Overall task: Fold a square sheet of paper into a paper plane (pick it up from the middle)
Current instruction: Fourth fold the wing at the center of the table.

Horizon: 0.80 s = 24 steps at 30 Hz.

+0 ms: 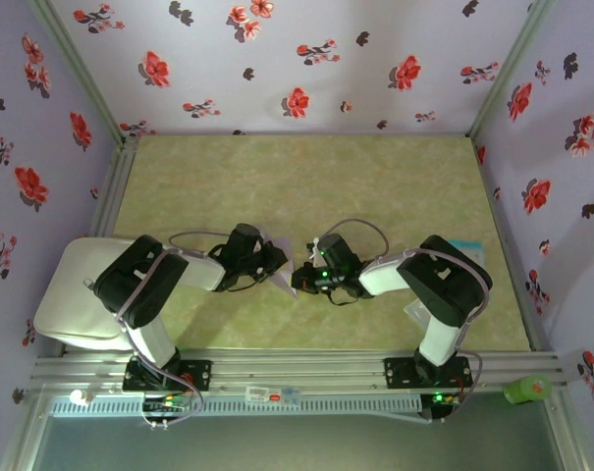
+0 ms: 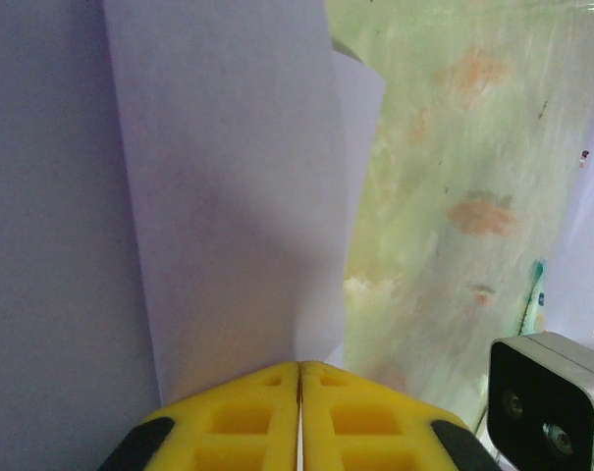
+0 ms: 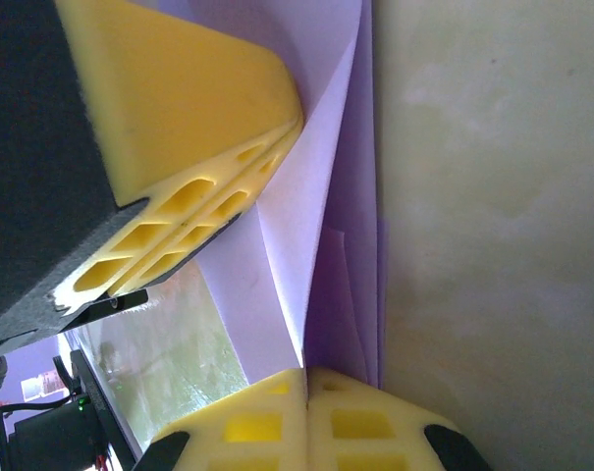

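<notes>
Caught mid-fold, with no dart shape to show for it yet; found the paper (image 1: 283,279) held up off the table (image 1: 375,186) as far as could be told, above its near middle, strung between two grippers facing each other; saw the left gripper (image 2: 298,378) pinched shut on one edge of the paper, the sheet rising from the seam of its yellow pads and curling over on the far side; saw the right gripper (image 3: 306,378) likewise clamped on the paper, on a doubled part with a sharp crease running away from it, just beside the left gripper's fingers (image 3: 179,108); judged the next move to call for lining the loose layers up edge to edge, then pressing them flat; judged slack between the grips necessary, lest thin paper tear.
</notes>
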### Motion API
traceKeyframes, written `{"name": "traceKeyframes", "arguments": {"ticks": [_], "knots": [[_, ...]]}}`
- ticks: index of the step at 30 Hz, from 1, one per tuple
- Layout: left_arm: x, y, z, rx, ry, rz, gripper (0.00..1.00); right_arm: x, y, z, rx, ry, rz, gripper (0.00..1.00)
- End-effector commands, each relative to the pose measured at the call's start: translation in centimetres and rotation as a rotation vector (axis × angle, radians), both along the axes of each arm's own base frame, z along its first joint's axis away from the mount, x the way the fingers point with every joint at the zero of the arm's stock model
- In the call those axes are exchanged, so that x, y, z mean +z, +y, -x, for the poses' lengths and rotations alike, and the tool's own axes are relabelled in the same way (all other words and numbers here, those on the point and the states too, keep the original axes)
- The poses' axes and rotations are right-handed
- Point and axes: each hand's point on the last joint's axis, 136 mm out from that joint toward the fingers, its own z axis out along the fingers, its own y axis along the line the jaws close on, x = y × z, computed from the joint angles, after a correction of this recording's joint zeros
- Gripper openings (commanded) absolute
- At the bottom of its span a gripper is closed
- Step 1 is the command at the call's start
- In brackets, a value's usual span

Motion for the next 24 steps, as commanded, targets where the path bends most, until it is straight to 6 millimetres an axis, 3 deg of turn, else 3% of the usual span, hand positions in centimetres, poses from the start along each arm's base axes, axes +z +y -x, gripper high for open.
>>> {"name": "traceKeyframes", "arguments": {"ticks": [1, 12, 24], "knots": [[-0.7, 0.2, -0.2, 0.006, 0.024, -0.02, 0.1, -3.9, -3.0, 0.7, -0.055, 0.084, 0.145, 0.02], [-2.0, 0.9, 0.2, 0.013, 0.066, -0.065, 0.09, -3.8, -3.0, 0.7, -0.059, 0.092, 0.144, 0.03], [-3.2, 1.7, 0.9, 0.029, 0.098, -0.1, 0.06, -2.3, -2.9, 1.4, -0.026, 0.106, 0.12, 0.12]]}}
